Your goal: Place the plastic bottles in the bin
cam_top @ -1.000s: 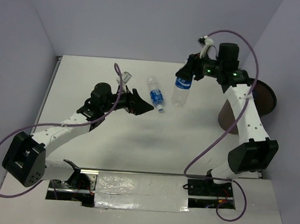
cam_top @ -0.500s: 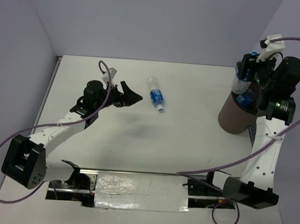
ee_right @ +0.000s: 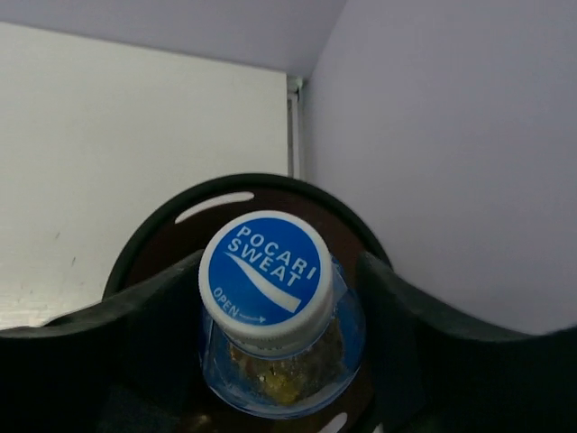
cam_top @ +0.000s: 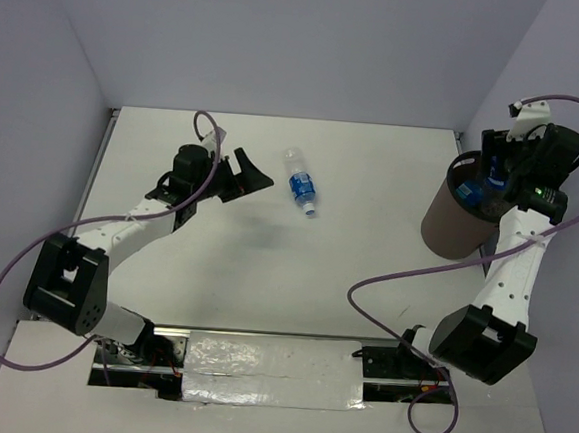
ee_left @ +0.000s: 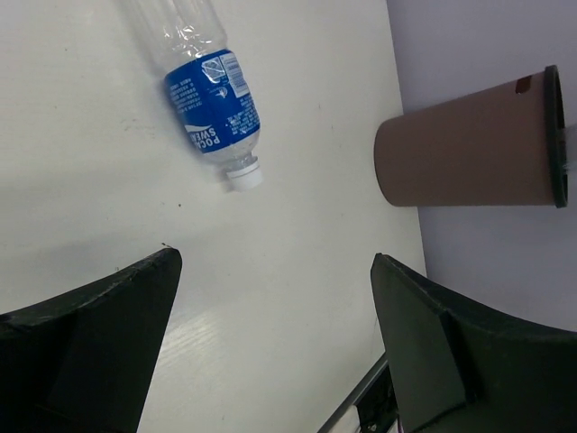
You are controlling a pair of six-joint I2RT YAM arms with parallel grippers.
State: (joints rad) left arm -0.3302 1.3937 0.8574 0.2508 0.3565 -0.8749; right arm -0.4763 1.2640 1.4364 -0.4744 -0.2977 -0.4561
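One clear plastic bottle (cam_top: 299,185) with a blue label lies on its side on the white table, cap toward the near edge. It also shows in the left wrist view, where that bottle (ee_left: 212,99) lies ahead of my open, empty left gripper (ee_left: 275,262). My left gripper (cam_top: 252,179) hovers just left of it. The brown bin (cam_top: 449,229) stands at the right edge. My right gripper (cam_top: 492,172) is over its mouth. A second blue-capped bottle (ee_right: 266,271) stands upright between its spread fingers, above the dark rim (ee_right: 216,194). Whether they touch it is unclear.
Purple walls close in the table at the back and on both sides, and the bin (ee_left: 469,144) stands close to the right wall. A metal rail (cam_top: 258,360) with the arm bases runs along the near edge. Purple cables loop beside each arm.
My right arm swung right, carrying the blue-label bottle from mid-table to above the bin, and its fingers have spread. The left gripper shifted slightly left and back, staying open.
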